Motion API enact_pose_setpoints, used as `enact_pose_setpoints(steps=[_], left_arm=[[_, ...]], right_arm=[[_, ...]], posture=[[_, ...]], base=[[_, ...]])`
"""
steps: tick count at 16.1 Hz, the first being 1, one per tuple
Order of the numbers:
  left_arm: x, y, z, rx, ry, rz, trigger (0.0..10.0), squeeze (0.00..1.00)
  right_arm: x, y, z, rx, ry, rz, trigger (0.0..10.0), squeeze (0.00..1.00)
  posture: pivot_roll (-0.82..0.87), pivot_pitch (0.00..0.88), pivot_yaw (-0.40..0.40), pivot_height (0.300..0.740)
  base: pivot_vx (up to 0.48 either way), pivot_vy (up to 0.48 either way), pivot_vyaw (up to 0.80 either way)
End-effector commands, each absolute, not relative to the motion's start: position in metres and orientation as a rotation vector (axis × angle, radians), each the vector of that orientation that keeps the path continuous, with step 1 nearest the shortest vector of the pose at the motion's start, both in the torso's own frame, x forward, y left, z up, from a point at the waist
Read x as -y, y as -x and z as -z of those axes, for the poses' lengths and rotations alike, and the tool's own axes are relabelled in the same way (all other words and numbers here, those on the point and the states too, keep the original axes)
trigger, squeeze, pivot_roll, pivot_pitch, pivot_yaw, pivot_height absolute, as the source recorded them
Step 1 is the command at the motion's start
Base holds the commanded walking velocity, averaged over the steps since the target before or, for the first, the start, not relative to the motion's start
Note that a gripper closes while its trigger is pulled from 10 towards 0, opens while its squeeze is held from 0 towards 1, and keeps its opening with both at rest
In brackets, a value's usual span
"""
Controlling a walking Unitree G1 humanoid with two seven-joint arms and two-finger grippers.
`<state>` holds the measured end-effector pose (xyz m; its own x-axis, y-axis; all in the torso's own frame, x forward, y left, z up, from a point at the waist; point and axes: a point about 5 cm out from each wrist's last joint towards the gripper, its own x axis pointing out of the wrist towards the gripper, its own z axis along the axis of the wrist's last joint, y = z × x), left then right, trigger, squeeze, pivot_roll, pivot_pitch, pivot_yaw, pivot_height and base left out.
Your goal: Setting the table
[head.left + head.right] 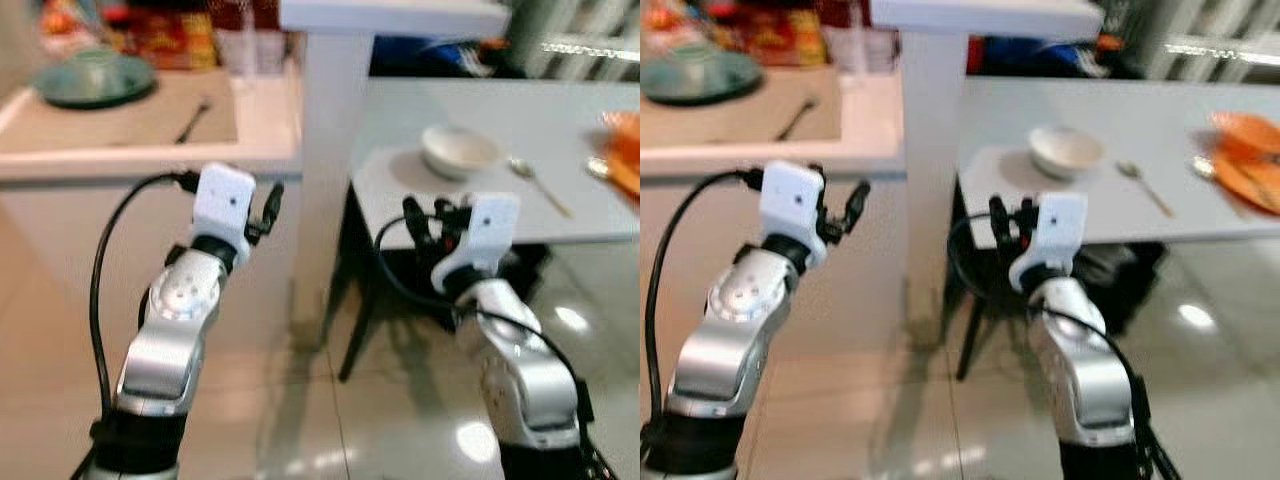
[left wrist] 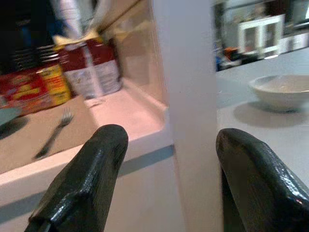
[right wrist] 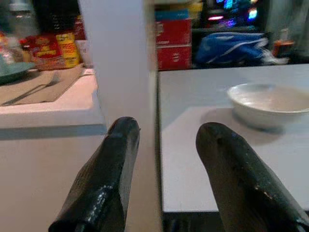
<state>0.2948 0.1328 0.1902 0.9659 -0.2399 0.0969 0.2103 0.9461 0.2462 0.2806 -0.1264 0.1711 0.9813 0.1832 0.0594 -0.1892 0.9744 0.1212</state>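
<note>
1. Both sets of jaws, left gripper (image 1: 272,203) and right gripper (image 1: 424,222), were held apart, empty.
2. The bowl (image 1: 459,150) and spoon (image 1: 538,184) were seen on the desk (image 1: 560,110).
3. The white pillar (image 1: 335,150) could be struck if an arm were swung wide.

A white pillar (image 1: 335,150) stands between the counter and the grey surface. Red and yellow food packets (image 2: 34,87) line the back of the counter, with a clear bag (image 2: 89,67) beside them. Behind the grey surface sit red boxes (image 3: 174,43) and a blue bag (image 3: 231,46). Glossy floor tiles (image 1: 400,420) reflect light.
</note>
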Motion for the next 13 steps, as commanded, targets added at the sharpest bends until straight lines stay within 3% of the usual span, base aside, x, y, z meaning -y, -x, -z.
enact_pose_setpoints(steps=[1,5,6,7,13], left_arm=[[-0.127,-0.293,-0.191,0.139,-0.239,0.249,10.0,0.0],[-0.129,-0.295,-0.196,0.174,-0.212,0.246,10.0,0.0],[-0.126,-0.294,-0.196,0.173,-0.185,0.265,10.0,0.0],[-0.122,-0.293,-0.195,0.174,-0.149,0.281,10.0,0.0],[-0.127,-0.297,-0.195,0.173,-0.142,0.242,10.0,0.0]], right_arm=[[0.133,-0.282,-0.165,0.016,-0.107,-0.185,10.0,0.0],[0.135,-0.282,-0.166,0.021,-0.137,-0.163,10.0,0.0],[0.134,-0.28,-0.165,0.022,-0.137,-0.166,10.0,0.0],[0.132,-0.279,-0.164,0.025,-0.135,-0.174,10.0,0.0],[0.123,-0.281,-0.17,0.046,-0.124,-0.234,10.0,0.0]], posture=[[0.06,0.0,-0.054,0.74],[0.06,0.0,-0.056,0.74],[0.06,0.0,-0.054,0.74],[0.05,0.0,-0.053,0.74],[0.06,0.0,-0.058,0.74]], base=[[0.0,0.48,-0.8],[0.0,0.48,-0.8],[0.0,0.0,-0.8],[0.0,0.0,0.0],[0.452,0.0,0.0]])
